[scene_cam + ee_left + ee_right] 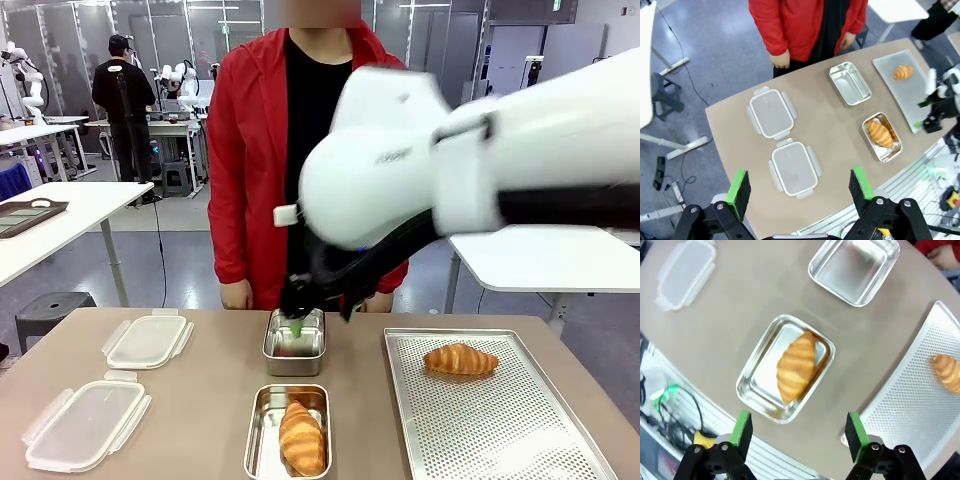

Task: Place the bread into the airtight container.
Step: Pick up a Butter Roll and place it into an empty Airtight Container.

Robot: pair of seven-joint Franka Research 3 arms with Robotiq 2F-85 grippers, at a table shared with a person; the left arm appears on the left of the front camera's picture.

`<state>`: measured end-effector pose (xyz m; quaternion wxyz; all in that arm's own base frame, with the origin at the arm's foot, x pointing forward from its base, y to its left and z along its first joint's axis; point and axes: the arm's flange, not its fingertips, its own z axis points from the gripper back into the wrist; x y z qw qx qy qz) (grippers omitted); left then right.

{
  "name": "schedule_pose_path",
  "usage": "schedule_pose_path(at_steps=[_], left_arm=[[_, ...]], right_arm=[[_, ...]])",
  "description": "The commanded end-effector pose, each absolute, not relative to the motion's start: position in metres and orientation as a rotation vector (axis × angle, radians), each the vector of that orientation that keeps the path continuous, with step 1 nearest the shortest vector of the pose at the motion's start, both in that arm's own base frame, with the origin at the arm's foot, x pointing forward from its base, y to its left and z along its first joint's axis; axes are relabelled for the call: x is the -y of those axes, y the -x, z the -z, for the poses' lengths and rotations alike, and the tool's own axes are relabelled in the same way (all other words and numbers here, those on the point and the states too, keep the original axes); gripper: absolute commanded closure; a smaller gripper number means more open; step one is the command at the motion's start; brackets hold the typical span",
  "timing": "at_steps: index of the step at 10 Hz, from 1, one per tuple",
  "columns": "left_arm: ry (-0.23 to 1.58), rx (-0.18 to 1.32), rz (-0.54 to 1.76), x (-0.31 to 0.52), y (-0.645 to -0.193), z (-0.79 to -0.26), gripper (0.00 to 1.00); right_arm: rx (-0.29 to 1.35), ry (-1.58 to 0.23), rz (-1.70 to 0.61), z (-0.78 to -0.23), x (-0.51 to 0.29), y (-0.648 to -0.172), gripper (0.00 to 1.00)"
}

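**Brown table, one croissant boxed, one left on the tray**

Brown table (200, 400) in an open lab.

- **Nearest:** a clear plastic snap lid (85, 425) lies on the left. A rectangular steel container (262, 440) sits at centre with a golden croissant (302, 438) lying inside it.
- **Right side:** a perforated metal tray (500, 430) carries a second golden croissant (460, 360) near its far end.
- **Farther back:** a second steel container (270, 352) is empty, and another clear lid (148, 341) lies to its left.
- **Far edge:** a person in a red jacket (250, 150) stands there.
- **Right gripper (799, 435):** fingers spread wide, nothing between them. In the front view it hangs just over the empty container.
- **Left gripper (799, 186):** fingers also apart and empty, high above the table.

Likely step: fetch the tray croissant for the empty container. To do it well, line the pads across the croissant's narrow middle and squeeze gently, because pastry crushes. Lift it clear of the tray rim, then lower it lengthwise into the container before letting go.
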<state>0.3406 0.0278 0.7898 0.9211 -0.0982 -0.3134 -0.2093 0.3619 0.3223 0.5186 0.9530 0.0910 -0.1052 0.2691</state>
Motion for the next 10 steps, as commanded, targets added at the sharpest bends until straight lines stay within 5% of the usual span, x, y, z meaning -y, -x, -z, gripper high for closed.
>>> schedule_pose_path(at_steps=[1,5,10], left_arm=[[0.206,0.645,0.434,-0.027,-0.339,-0.79,0.0],[0.206,0.645,0.434,-0.027,-0.339,-0.79,0.0],[0.206,0.645,0.434,-0.027,-0.339,-0.79,0.0]], right_arm=[[0.222,-0.186,-0.65,-0.521,-0.259,-0.363,0.07],[0.269,-0.23,-0.89,-0.556,-0.124,-0.373,0.07],[0.375,-0.42,-1.024,-0.473,-0.049,-0.457,0.07]])
